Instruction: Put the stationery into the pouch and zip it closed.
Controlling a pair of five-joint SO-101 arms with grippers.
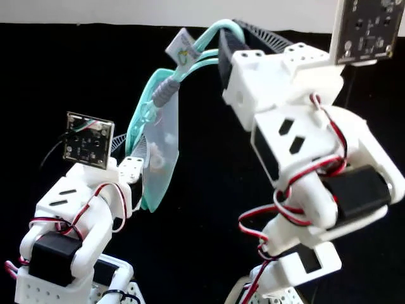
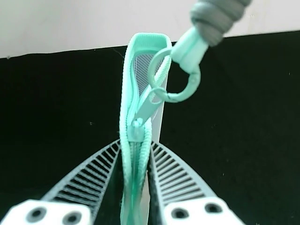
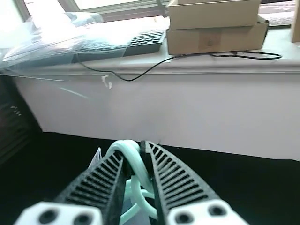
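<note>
A mint, translucent pouch [image 1: 158, 152] hangs in the air above the black table, between both arms. My left gripper [image 1: 136, 163] is shut on its zipper edge. In the left wrist view the fingers [image 2: 96, 176] clamp the zipper edge [image 2: 133, 187], with the slider [image 2: 137, 125] just past the tips. A mint ring [image 2: 176, 77] on a grey cord [image 2: 215, 16] hangs from the slider. My right gripper [image 1: 223, 52] is shut on the mint end of this cord, and mint strands [image 3: 136, 187] show between its fingers. A small pale item [image 1: 155, 157] shows through the pouch wall.
The black table cover [image 1: 202, 190] lies under both arms. A white tag [image 1: 181, 47] sticks out near the upper end of the pouch. Behind the table runs a white ledge [image 3: 187, 65] with a keyboard [image 3: 140, 40], cardboard boxes [image 3: 213, 26] and a cable.
</note>
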